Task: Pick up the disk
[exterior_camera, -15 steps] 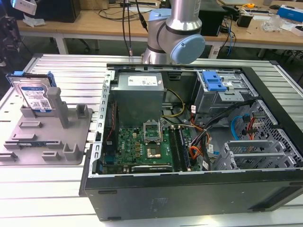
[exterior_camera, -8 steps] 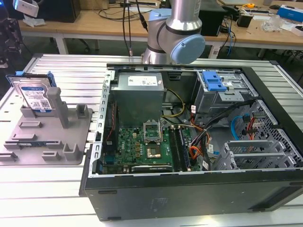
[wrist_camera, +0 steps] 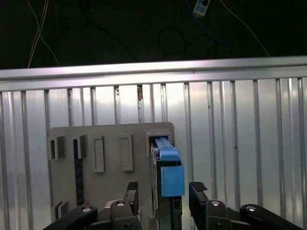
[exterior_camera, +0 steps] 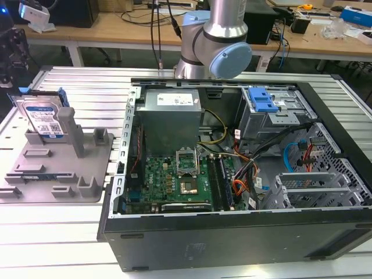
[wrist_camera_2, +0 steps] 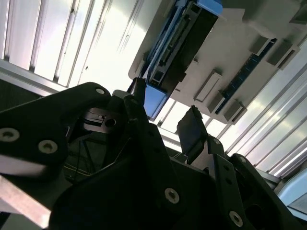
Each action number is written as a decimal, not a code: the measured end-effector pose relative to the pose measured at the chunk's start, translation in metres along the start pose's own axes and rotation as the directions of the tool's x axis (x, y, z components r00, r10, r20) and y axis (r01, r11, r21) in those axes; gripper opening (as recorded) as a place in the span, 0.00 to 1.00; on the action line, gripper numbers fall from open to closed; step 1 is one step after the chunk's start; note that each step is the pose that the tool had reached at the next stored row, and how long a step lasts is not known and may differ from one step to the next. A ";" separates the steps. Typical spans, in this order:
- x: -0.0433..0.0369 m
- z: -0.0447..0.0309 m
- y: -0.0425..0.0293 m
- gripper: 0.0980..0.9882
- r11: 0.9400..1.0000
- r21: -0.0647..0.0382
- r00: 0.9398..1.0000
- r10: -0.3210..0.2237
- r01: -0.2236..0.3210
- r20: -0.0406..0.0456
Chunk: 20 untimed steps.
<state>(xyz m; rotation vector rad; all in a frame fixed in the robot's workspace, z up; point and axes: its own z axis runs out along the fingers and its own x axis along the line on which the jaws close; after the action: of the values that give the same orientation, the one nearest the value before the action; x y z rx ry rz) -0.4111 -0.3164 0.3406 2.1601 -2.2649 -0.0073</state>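
The disk (exterior_camera: 43, 119) is standing up on its thin edge in the grey tray (exterior_camera: 64, 180), at the exterior view's left. Its blue and white label is facing the camera. A tall grey post (exterior_camera: 68, 125) of the tray is standing just beside it. The tray is lying on the ribbed metal table (exterior_camera: 75, 81), next to the open computer case (exterior_camera: 232, 238).

The arm (exterior_camera: 224, 26) is rising behind the case. Its silver tube is going up, and its joint is wearing a round blue cap.

In the first wrist view, the gripper (wrist_camera: 165, 191) is hanging over the tray and looking down at the top edge of the disk. From there the disk is showing as a thin strip, with its blue bracket (wrist_camera: 171, 175) on top. The two black fingers (wrist_camera: 132, 191) are spread apart. One finger is sitting on each side of the disk's near end, and the blue bracket is lying in the space between them. A little gap is showing between each finger and the disk, so nothing is being squeezed.

In the second wrist view, the gripper is showing from close behind its black body. The two fingers are poking out toward the tray, wide apart. The dark edge of the disk (wrist_camera_2: 180, 45) is running away from them, and a blue bit of it is peeking out between the fingertips. The disk is sitting in its slot in the tray, not lifted.
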 end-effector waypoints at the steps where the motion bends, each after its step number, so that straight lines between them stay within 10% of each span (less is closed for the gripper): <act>1: -0.0005 0.0013 0.0000 0.50 1.000 0.000 1.000 0.000 0.000 0.000; 20: -0.0053 0.0201 0.0022 0.50 1.000 0.000 1.000 0.000 0.000 -0.004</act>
<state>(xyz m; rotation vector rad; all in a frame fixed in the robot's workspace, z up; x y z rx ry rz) -0.4132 -0.3110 0.3204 2.1583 -2.2628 -0.0026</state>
